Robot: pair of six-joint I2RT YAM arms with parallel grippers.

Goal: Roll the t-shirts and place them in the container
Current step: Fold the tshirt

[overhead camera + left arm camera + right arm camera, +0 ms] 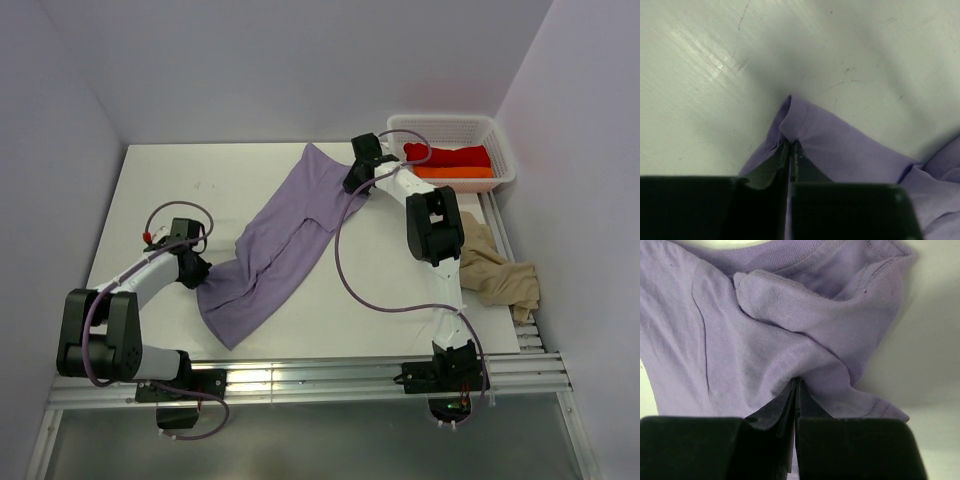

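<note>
The lavender t-shirt [285, 240] lies stretched diagonally across the white table, from near left to far right. My left gripper [200, 272] is shut on its lower hem edge, seen pinched in the left wrist view [792, 145]. My right gripper [353, 185] is shut on the cloth near the collar and sleeve [797, 381]. The beige t-shirt [495, 270] lies crumpled at the table's right edge. The red t-shirt [450, 156] and the orange t-shirt [455, 172] lie rolled in the basket.
A white mesh basket [505, 150] stands at the far right corner. White walls close in the left, back and right. A metal rail [300, 375] runs along the near edge by the arm bases.
</note>
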